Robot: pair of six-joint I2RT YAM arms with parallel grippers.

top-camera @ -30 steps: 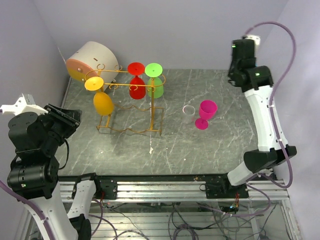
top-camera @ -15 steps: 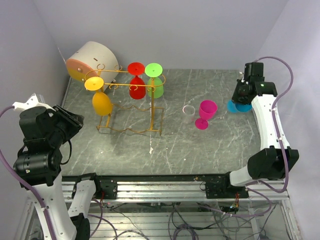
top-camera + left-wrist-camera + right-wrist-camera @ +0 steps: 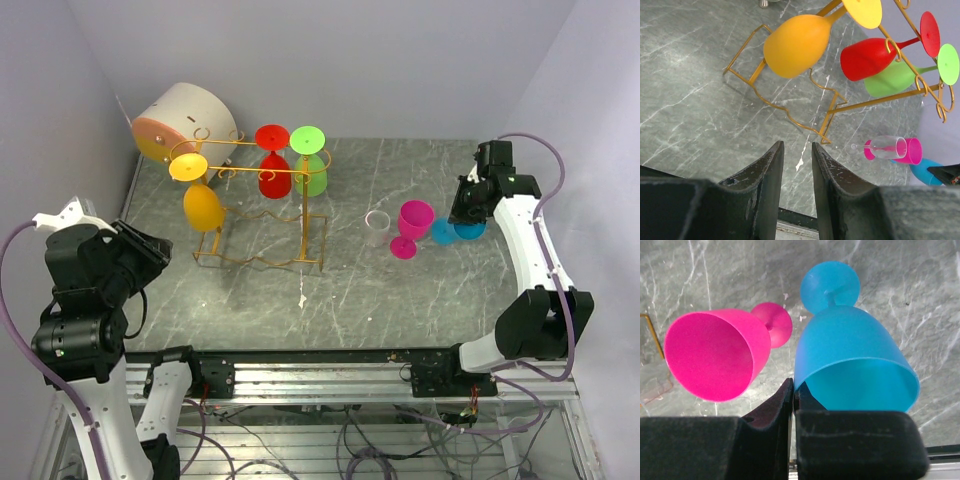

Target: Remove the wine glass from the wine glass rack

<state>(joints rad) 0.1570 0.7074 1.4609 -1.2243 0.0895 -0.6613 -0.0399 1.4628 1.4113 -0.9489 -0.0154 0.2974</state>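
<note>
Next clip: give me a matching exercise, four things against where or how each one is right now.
Things
1. orange wine glass
2. pink wine glass
3. blue wine glass
4. left gripper

States
A. stands upright on the table
B. fingers apart, nothing between them
C. hangs bowl-down from the wine glass rack
D. rim pinched by the right gripper

Pairs: 1-C, 2-A, 3-D, 4-B

Glossy gold metal wire: wine glass rack (image 3: 303, 210). Smooth grey marble-look table (image 3: 400, 300). Matt translucent plastic: blue glass (image 3: 850, 340).
</note>
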